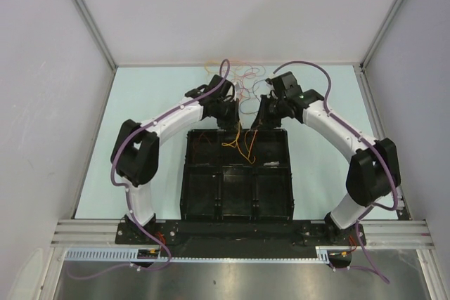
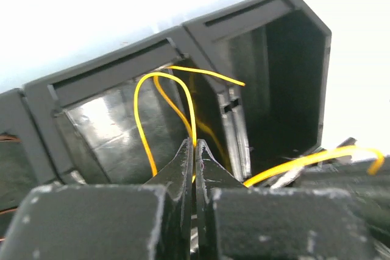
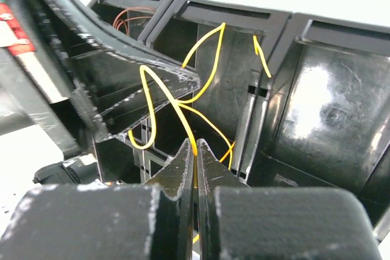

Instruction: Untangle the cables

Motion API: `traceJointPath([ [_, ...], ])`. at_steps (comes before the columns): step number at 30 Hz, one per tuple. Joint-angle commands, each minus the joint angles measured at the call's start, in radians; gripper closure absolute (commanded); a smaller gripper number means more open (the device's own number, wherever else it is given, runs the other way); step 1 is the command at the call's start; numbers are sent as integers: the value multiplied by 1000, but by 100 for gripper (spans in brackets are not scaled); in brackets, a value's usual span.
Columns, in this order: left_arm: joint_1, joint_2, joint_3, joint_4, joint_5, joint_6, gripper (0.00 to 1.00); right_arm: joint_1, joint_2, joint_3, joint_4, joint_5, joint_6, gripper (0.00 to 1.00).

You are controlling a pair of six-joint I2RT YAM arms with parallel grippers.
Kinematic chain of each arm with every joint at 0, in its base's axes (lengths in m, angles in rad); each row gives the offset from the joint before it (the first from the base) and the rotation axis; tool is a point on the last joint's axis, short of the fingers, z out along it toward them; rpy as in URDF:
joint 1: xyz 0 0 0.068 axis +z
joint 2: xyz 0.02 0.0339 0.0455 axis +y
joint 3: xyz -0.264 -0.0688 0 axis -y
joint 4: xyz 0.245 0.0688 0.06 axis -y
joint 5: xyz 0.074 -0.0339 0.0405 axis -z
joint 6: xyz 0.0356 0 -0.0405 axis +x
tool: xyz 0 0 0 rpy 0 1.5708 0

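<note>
Three white walls (image 1: 232, 12) are enclosing a pale green desk (image 1: 151, 103) with a black tray (image 1: 204, 194) at its near edge. Tangled cables (image 1: 239, 75) are lying at the far edge; left hand (image 2: 195, 145) and right hand (image 3: 195, 146) are each pinching a yellow cable (image 2: 317, 157).

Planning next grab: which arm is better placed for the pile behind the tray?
Left, marginally. Left end effector and right end effector pinch the cable over the tray; the pile lies beyond, nearer the left arm.
</note>
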Motion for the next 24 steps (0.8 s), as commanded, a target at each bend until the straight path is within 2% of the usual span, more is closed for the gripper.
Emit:
traceJointPath([
  [1,-6,14,49,-25,-54,57,100,42,47,102,-42,-1,-75,100],
  [4,-6,8,39,-32,-67,71,99,72,79,141,-84,27,-111,100],
  [8,-6,-7,26,-34,-86,67,94,90,105,173,-145,62,-147,100],
  [14,-6,-40,39,-74,-173,65,77,95,113,185,-188,92,-182,100],
  [18,-6,-58,44,-98,-213,61,61,115,121,182,-214,101,-199,100],
  [24,-10,-99,50,-114,-250,45,48,145,133,150,-236,104,-204,100],
])
